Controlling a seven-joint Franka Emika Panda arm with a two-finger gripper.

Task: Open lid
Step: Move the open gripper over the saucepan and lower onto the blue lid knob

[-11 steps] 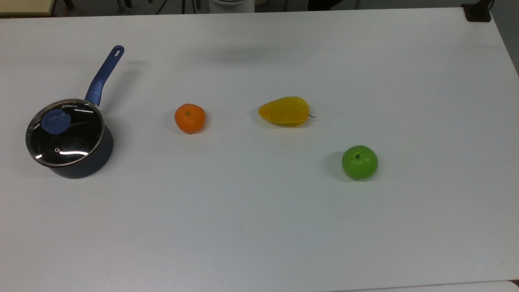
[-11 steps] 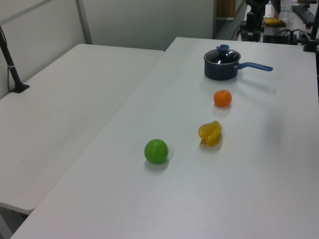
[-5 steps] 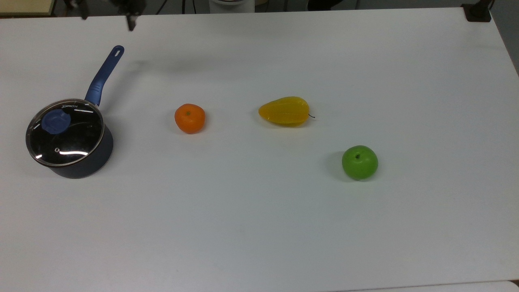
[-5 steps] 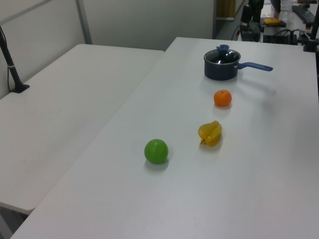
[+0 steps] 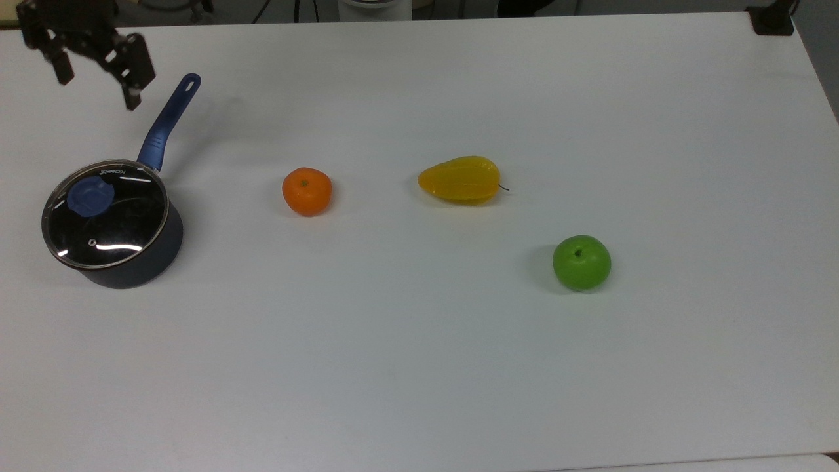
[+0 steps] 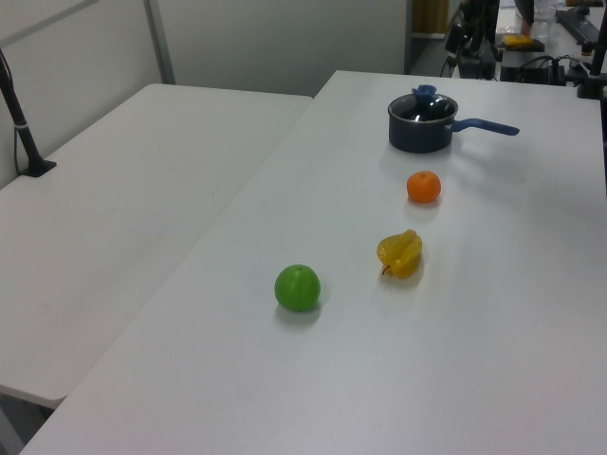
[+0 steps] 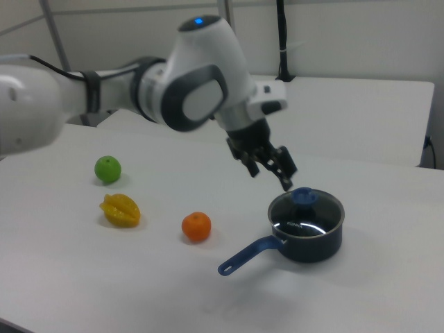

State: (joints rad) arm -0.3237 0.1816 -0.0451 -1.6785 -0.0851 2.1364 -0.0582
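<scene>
This looks like a robotics lab: a plain white surface (image 5: 459,367), a white robot arm (image 7: 194,90), grey partition walls (image 6: 275,38), and cabled equipment (image 6: 531,52) behind.

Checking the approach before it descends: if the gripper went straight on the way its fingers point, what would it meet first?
Probably the pan lid, not bare table: in the right view the open gripper points down towards the lid and its knob. Depth is unclear.

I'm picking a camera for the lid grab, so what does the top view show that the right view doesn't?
Top view: the lid's steam hole and the wide gap of the open gripper. Right view: the white arm and the knob standing up from the lid. Both: pot, orange, starfruit, apple.
</scene>
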